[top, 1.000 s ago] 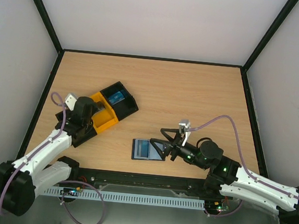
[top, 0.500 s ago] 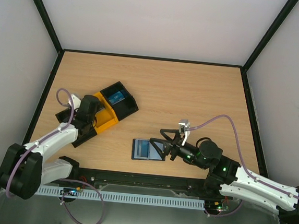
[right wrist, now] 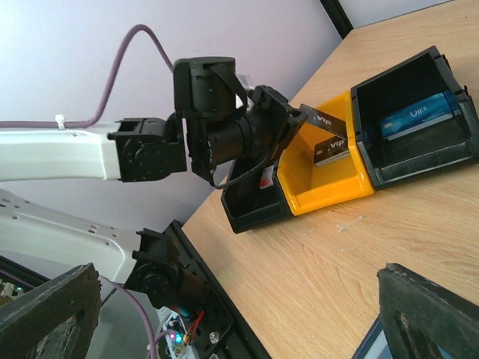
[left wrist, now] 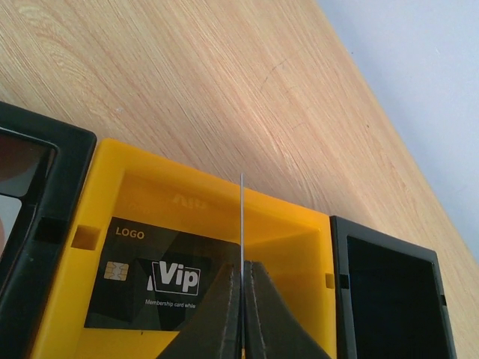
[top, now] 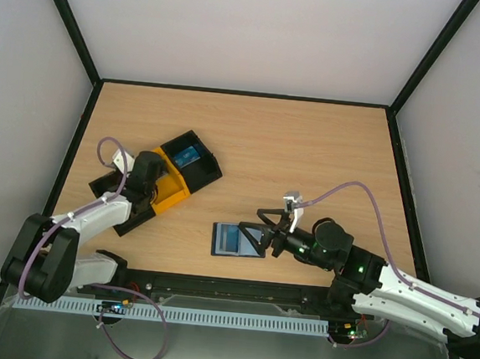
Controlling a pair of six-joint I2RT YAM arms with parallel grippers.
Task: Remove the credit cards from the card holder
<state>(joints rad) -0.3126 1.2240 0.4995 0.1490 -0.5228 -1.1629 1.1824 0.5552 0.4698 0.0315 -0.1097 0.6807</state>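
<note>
The card holder (top: 229, 239) lies open near the front edge; its corner shows in the right wrist view (right wrist: 372, 347). My right gripper (top: 263, 230) is open and empty, its jaws spread over the holder's right half (right wrist: 239, 299). My left gripper (left wrist: 242, 271) is shut on a thin card (left wrist: 242, 213), seen edge-on, above the yellow tray (left wrist: 187, 198). A dark patterned card (left wrist: 150, 284) lies in that tray. A blue card (top: 190, 153) lies in the far black tray (top: 210, 170), also seen in the right wrist view (right wrist: 419, 116).
Three trays stand in a row at the left: near black tray (top: 121, 211), yellow tray (top: 172, 192), far black tray. The left gripper (top: 148, 174) hangs over them. Black frame rails (top: 247, 93) border the table.
My left arm has drawn in and its gripper has shifted slightly right over the yellow tray, still holding the card. The right arm has hardly moved.
</note>
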